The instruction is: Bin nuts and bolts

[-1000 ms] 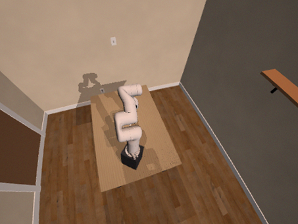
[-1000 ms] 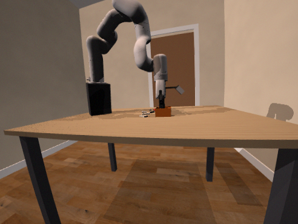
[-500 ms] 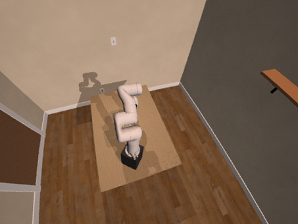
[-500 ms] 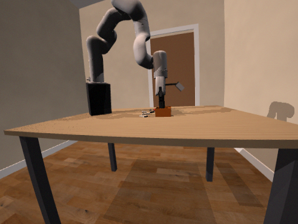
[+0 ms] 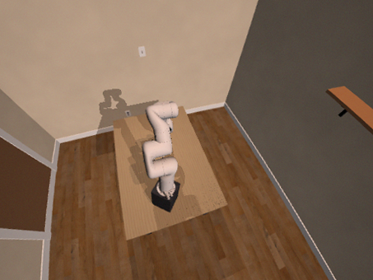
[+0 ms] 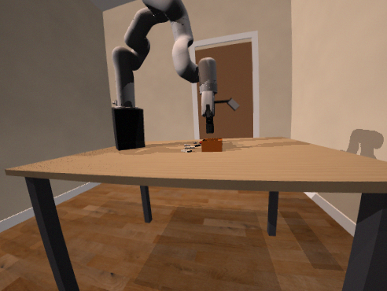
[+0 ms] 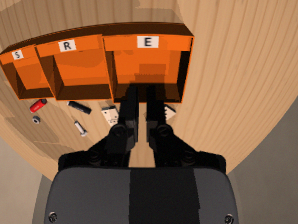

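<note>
Three orange bins stand in a row, seen in the wrist view: bin S (image 7: pixel 19 72) at the left, bin R (image 7: pixel 76 70) in the middle, bin E (image 7: pixel 156 63) at the right. In the exterior view they show as one orange block (image 6: pixel 211 145). My gripper (image 7: pixel 142 97) (image 6: pixel 209 127) hangs over bin E with its fingers close together and nothing between them. Small parts lie on the table in front of the bins: a red piece (image 7: pixel 37 104), a black piece (image 7: pixel 80 107), a small nut (image 7: pixel 36 119), a pale bolt (image 7: pixel 80 127) and a white piece (image 7: pixel 109 115).
The wooden table (image 5: pixel 204 170) (image 6: pixel 236 165) carries the arm's black base (image 5: pixel 165 196) (image 6: pixel 127 128). In the top view the arm hides the bins and parts. A door stands behind the table in the exterior view.
</note>
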